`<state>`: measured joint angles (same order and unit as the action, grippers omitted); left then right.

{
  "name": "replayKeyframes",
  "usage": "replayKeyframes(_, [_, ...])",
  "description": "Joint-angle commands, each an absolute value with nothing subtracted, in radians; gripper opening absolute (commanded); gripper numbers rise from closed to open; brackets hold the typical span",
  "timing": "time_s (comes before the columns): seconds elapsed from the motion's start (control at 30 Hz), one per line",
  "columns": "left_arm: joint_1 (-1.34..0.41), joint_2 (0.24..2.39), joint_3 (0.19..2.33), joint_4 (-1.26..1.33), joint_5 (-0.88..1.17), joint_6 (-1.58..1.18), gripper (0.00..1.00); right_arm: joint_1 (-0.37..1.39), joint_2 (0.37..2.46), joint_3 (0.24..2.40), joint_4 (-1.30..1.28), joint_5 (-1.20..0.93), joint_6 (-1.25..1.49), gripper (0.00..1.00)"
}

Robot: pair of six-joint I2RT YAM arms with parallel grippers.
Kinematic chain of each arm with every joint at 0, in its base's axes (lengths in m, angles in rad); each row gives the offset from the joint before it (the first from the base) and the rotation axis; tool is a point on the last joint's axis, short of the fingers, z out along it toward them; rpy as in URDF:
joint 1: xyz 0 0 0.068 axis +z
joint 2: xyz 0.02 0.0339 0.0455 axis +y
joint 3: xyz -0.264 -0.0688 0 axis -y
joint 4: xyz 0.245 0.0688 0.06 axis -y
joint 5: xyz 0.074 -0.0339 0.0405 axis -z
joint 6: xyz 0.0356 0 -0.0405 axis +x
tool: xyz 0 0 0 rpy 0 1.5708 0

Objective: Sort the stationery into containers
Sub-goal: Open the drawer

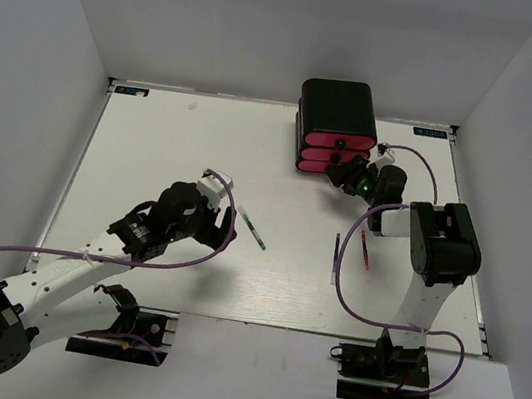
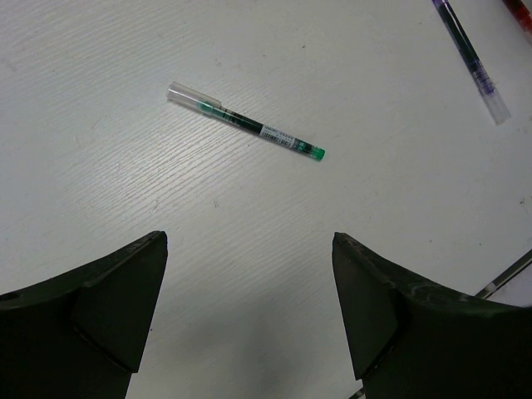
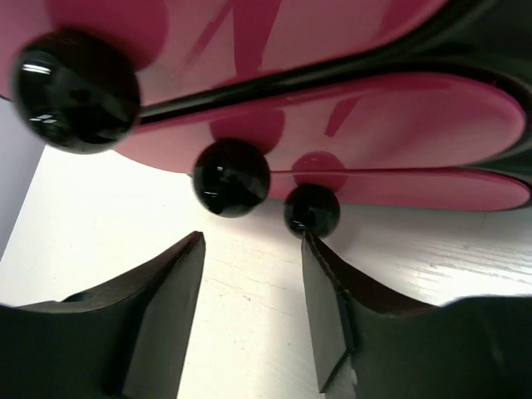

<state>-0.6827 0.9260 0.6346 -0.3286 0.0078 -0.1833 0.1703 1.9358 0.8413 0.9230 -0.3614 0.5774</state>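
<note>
Closest to the lens, at the near edge: two black-and-white robot arms on bolted bases. Beyond them, wide white wood-grain table (image 1: 154,141). At its back edge, just right of centre, glossy black rounded cabinet (image 1: 340,105) with three stacked pink-fronted drawers (image 1: 333,157), each bearing a black round knob (image 3: 231,177). Close up against those pink fronts, just below the knobs, right gripper (image 3: 252,241): jaws partly apart, clasping nothing, one knob just above a fingertip but not between the two. Left of centre, over bare tabletop, left gripper (image 2: 249,237): spread wide, empty. Just ahead of it, lying flat, thin green pen with a clear cap (image 2: 245,120). Well apart to the right, beside the right arm, thin dark purple-tinted pen (image 2: 470,58) and thin red pen (image 1: 366,251), near each other. None yet in a drawer.
</note>
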Motion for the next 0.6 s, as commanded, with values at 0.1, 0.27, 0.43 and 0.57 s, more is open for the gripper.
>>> replayKeyframes(0.1, [-0.686, 0.911, 0.647, -0.313, 0.011, -0.166, 0.90, 0.170, 1.951, 0.862, 0.920, -0.292, 0.575, 0.55])
replayKeyframes(0.27, [-0.686, 0.911, 0.647, -0.313, 0.011, -0.166, 0.90, 0.169, 1.986, 0.894, 0.908, -0.276, 0.600, 0.55])
replayKeyframes(0.43, [-0.686, 0.911, 0.647, -0.313, 0.011, -0.166, 0.90, 0.176, 2.029, 0.940, 0.888, -0.278, 0.617, 0.55])
replayKeyframes(0.57, [-0.686, 0.920, 0.647, -0.313, 0.011, -0.166, 0.90, 0.170, 2.049, 0.951, 0.902, -0.265, 0.627, 0.55])
